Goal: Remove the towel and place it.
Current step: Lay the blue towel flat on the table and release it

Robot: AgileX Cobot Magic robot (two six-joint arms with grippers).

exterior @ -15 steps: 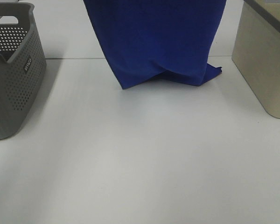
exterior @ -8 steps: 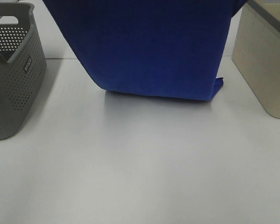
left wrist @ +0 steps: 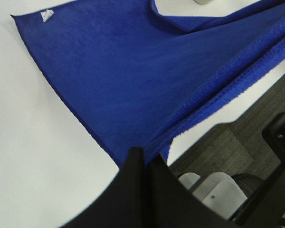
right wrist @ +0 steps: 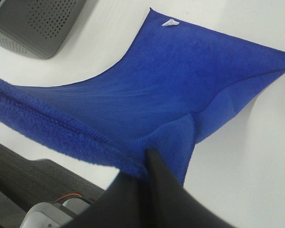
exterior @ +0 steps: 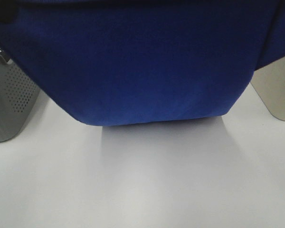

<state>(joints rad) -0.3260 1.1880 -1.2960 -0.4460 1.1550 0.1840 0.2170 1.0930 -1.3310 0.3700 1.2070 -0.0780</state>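
The royal-blue towel [exterior: 142,66] hangs spread wide across the upper part of the high view, its lower edge above the white table. In the left wrist view my left gripper [left wrist: 145,159] is shut on one top corner of the towel [left wrist: 128,85]; a small white tag [left wrist: 47,15] shows at its far corner. In the right wrist view my right gripper [right wrist: 149,159] is shut on the other top corner of the towel [right wrist: 180,90], with the tag [right wrist: 170,22] at the far end. Both grippers are hidden in the high view.
The grey perforated basket [exterior: 7,102] stands at the left, also in the right wrist view [right wrist: 33,23]. A beige bin [exterior: 278,92] stands at the right. The white table [exterior: 142,180] lies below the towel. Floor and chair parts show beyond the table edge [left wrist: 213,190].
The towel has come toward the camera and spread wider, now filling the top of the high view and covering part of the basket and the beige bin.
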